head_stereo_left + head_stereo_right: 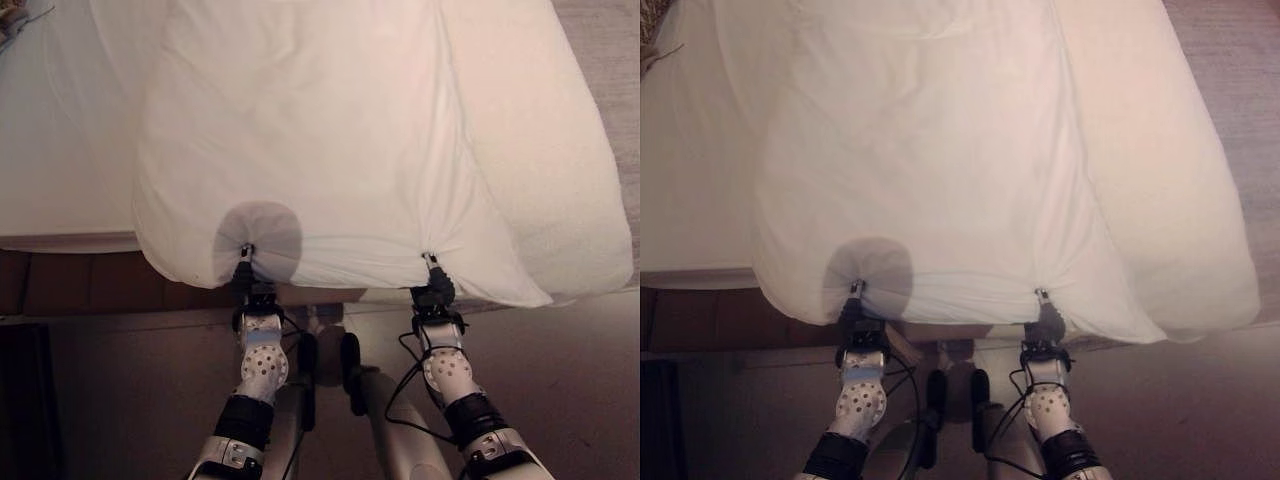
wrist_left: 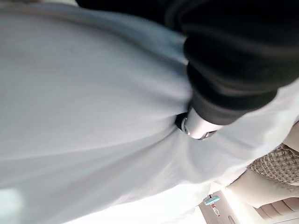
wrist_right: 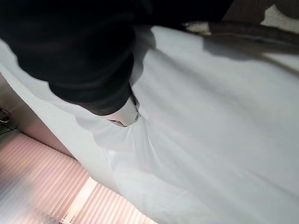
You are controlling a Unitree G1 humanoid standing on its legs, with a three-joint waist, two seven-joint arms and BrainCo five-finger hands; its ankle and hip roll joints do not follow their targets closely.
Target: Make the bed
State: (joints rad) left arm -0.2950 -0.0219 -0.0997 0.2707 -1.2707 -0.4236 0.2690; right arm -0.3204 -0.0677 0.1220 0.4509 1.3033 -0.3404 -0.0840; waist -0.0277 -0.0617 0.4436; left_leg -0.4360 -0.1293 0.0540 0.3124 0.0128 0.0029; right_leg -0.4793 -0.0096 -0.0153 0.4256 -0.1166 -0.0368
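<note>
A white duvet [image 1: 310, 150] lies along the bed, its near edge hanging over the long side. My left hand [image 1: 255, 295] is shut on that edge at the left, where the cloth puckers into a small knot of folds. My right hand [image 1: 435, 293] pinches the same edge further right, with creases fanning out from it. In the left wrist view a silver finger [image 2: 198, 128] is buried in gathered white cloth beside the dark cover [image 2: 233, 60]. The right wrist view shows the same: a finger [image 3: 124, 114] pressed into the duvet [image 3: 210, 116].
The white-sheeted mattress [image 1: 60, 150] lies bare to the left of the duvet. A textured white blanket [image 1: 560, 170] covers the bed's right side. A brown wooden bed base [image 1: 80, 280] runs below the mattress edge. Grey floor [image 1: 590, 380] lies around me.
</note>
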